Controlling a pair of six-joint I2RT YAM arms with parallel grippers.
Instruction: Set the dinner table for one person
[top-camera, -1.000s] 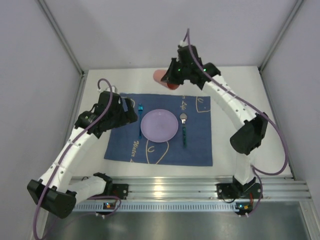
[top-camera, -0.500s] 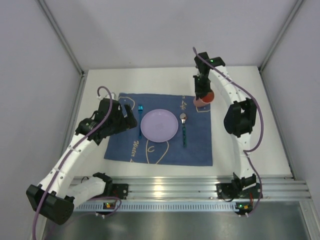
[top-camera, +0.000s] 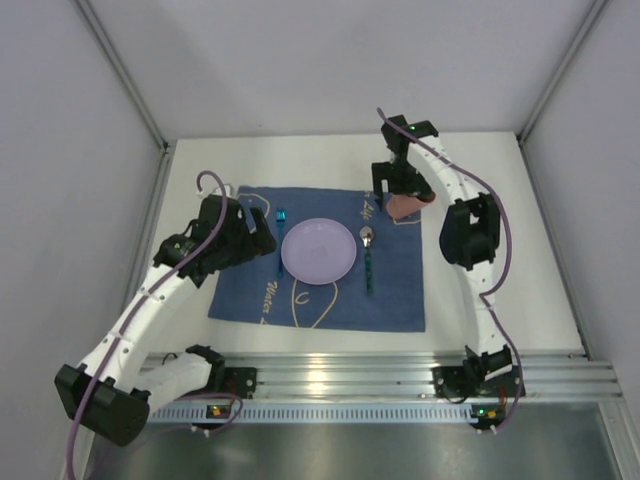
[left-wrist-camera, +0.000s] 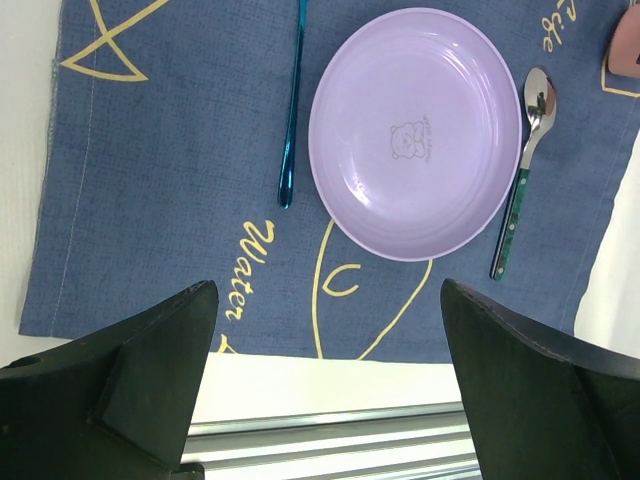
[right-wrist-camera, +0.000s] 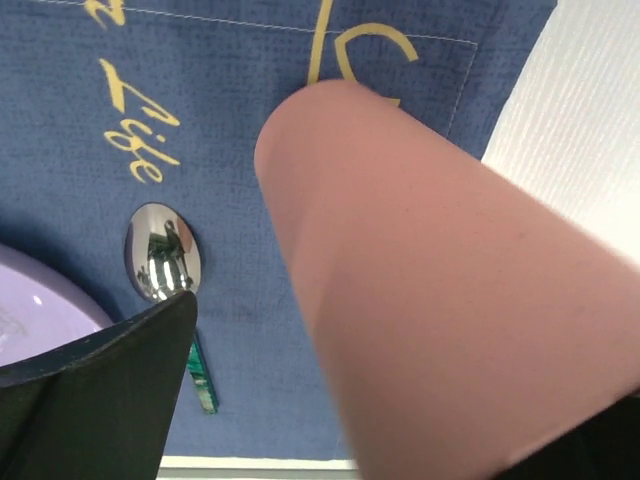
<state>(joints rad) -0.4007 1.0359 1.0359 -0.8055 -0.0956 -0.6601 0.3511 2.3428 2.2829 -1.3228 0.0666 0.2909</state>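
The right claw (top-camera: 404, 196) is releasing a pink cup (right-wrist-camera: 450, 300) over the upper right corner of the blue mat (top-camera: 250, 290), just above the spoon (top-camera: 369, 252); whether the cup is touching the cloth is unclear. The left claw (left-wrist-camera: 325, 300) is hovering wide open and empty. The white surface (top-camera: 290, 170) is lying beneath the mat and the plate (top-camera: 318, 250). The robot appears to be placing the cup; it has lowered it and is now releasing it.

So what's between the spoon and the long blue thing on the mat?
The purple plate sits between the spoon and the blue utensil, all three on the blue mat. The left wrist view shows it most clearly.
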